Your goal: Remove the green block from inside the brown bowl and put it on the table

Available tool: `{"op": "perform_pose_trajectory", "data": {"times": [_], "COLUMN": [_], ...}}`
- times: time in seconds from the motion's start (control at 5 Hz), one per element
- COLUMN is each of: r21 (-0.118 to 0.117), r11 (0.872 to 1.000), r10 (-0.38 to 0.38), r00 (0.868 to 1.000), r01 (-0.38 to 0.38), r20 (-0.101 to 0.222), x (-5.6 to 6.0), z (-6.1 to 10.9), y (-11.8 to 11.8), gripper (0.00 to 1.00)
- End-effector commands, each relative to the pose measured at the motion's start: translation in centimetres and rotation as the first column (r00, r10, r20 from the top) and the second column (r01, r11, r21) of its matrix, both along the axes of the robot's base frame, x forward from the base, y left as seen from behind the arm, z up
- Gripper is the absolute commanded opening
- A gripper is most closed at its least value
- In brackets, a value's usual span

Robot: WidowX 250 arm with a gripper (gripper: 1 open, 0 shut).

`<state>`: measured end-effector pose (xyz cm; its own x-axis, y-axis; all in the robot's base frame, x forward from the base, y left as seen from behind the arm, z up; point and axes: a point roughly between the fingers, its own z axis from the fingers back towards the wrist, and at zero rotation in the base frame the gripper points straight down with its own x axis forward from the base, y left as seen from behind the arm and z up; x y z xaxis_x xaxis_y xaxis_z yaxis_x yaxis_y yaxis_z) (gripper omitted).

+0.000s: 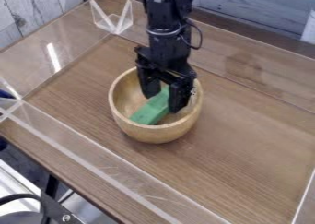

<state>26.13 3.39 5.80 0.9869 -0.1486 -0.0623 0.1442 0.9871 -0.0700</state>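
- The black robot gripper (165,91) is reaching down from twelve o'clock into the brown bowl (155,105), its fingers standing apart.
- The green block (151,109) is lying inside the bowl, its long side running from about one o'clock to seven.
- The gripper is covering the block's upper end, so whether the fingers are touching it is impossible to tell.
- The top edge is cutting off the arm; at seven o'clock, a round dark object (22,212) is running out of frame, too partial to identify.
- The wood-grain table (234,163) is carrying the bowl near its middle.
- A clear angular piece (112,17) is standing at eleven o'clock.
- Grey wooden boards (25,8) are showing beyond the table at ten o'clock.
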Motion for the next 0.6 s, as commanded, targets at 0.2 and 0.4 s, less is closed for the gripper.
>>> {"op": "perform_pose_trajectory", "data": {"times": [0.2, 0.4], "r21": [0.016, 0.016], "r11": [1.0, 1.0], "r10": [0.009, 0.01], "r00": [1.0, 1.0], "r01": [-0.009, -0.01], "r20": [0.008, -0.004], "x": [0.6, 0.7], "z": [-0.9, -1.6], "y": [1.1, 1.3], "gripper": [1.0, 1.0]}}
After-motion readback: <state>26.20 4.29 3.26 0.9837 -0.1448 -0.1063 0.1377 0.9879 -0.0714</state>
